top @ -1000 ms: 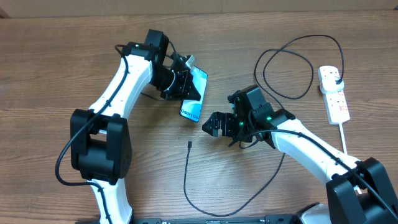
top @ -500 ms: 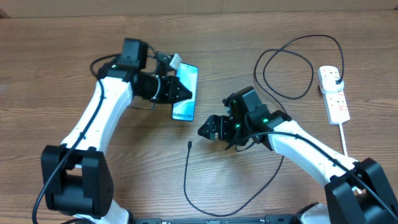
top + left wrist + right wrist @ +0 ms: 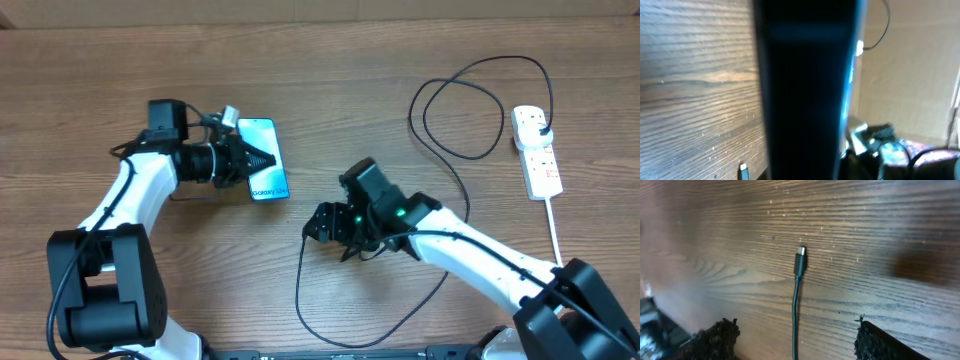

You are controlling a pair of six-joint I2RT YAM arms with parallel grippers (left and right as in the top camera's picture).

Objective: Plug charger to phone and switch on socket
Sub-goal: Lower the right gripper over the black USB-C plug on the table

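Wooden worktop (image 3: 120,80): my left hand (image 3: 255,160) is clamped on the phone (image 3: 268,182), up left. Right hand (image 3: 316,224) has jaws apart; the charger (image 3: 300,290) lies with its connector tip (image 3: 800,255) just ahead, centred between them, cable running lengthwise back toward it. Right arm nearer.

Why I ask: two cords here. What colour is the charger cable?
The charger cable is black; the right wrist view shows it best.
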